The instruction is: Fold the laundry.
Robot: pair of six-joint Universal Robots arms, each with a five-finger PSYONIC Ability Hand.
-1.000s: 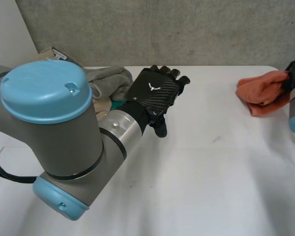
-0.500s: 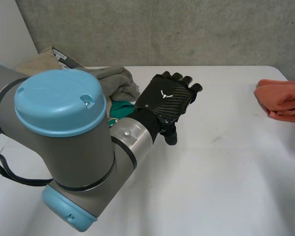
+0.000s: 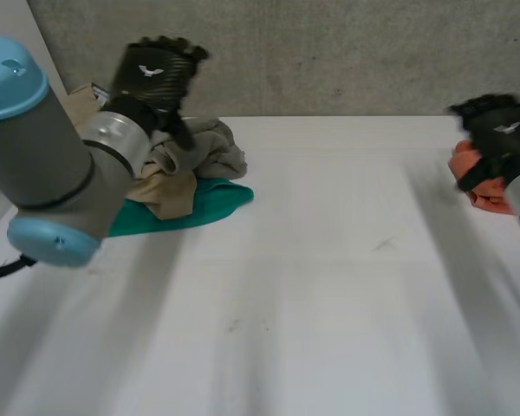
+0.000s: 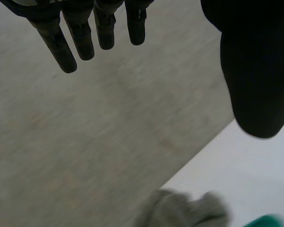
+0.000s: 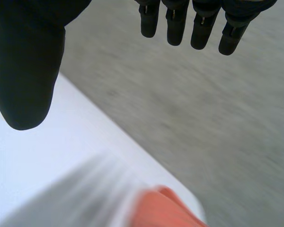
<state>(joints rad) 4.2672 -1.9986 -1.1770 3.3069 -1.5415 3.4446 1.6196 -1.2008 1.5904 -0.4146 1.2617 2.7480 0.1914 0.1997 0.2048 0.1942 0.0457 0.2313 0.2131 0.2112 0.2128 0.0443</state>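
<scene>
Fingers (image 4: 80, 42) of the left hand (image 3: 154, 74) are straight and spread, nothing in them. Same story for the right hand (image 3: 496, 126), fingers (image 5: 201, 33) apart and empty. Half a second ago the left hand was out over the bare white surface (image 3: 329, 286); now it's back above the crumpled heap of grey, tan and teal cloths (image 3: 204, 156). The right hand sits over the folded orange cloth (image 3: 464, 165), well apart from that heap. My guess is the orange cloth's already folded and a fresh pick is coming.

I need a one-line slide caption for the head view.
Open left hand above grey, tan and green cloths; open right hand by an orange cloth.
</scene>
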